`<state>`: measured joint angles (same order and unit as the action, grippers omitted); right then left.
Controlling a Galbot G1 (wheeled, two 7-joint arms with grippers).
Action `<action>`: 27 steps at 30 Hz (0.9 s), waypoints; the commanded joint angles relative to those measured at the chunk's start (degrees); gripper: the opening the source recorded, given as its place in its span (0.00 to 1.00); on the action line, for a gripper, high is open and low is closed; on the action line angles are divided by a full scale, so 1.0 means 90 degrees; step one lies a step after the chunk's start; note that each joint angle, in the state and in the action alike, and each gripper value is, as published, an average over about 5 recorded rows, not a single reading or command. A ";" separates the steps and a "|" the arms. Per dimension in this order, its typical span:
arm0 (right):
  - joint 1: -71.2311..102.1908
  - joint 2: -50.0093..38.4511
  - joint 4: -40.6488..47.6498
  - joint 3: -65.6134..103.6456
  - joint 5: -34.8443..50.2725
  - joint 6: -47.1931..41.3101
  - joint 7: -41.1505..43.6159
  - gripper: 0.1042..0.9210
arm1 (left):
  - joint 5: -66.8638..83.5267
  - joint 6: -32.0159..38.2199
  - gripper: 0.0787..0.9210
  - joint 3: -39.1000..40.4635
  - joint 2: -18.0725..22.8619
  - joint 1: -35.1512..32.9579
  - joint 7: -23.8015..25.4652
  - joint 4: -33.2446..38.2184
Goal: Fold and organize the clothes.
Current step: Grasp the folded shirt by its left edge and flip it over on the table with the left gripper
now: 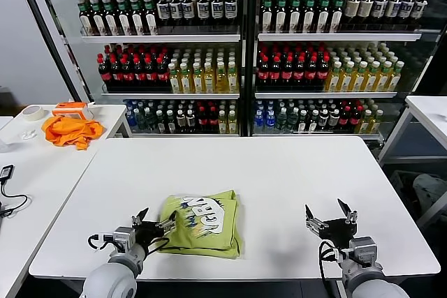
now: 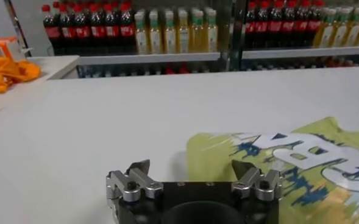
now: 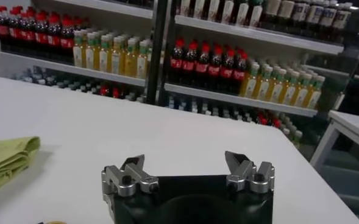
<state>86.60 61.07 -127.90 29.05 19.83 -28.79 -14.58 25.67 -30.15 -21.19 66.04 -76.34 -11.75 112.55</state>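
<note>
Folded lime T-shirt lies near the white table's front edge, printed side up.

Its lettering shows in the head and left wrist views; the long axis runs slightly diagonally. Left gripper gapes empty just beside it; right gripper spread wide, empty, well apart.

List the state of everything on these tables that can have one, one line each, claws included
Lime T-shirt: folded into a compact stack, white and blue print facing up, lying flat on the white table.
Left claw: open, empty, low beside the shirt's left edge.
Right claw: open, empty, apart from the shirt near the table's front right.
Orange cloth: crumpled in a heap on the side table.
Tape roll: lying flat on that side table.
</note>
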 commanded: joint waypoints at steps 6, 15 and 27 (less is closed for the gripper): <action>-0.0104 -0.0023 0.0083 0.0036 0.0020 0.0007 0.0005 0.88 | -0.0099 0.0160 0.87 0.0109 0.0111 -0.0144 -0.0023 -0.0222; -0.0170 -0.0032 0.0094 0.0016 0.0082 -0.0032 0.0019 0.88 | 0.0136 0.0349 0.60 0.0182 0.0086 -0.0141 0.0307 -0.0372; -0.0205 -0.0033 0.0153 -0.0018 0.0103 -0.0008 0.0030 0.88 | 0.0047 0.0781 0.21 0.0096 0.0200 -0.0082 0.0737 -0.0423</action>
<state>84.89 60.95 -126.57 28.85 20.62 -28.93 -14.34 26.66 -25.64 -19.58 67.30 -77.24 -7.86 108.62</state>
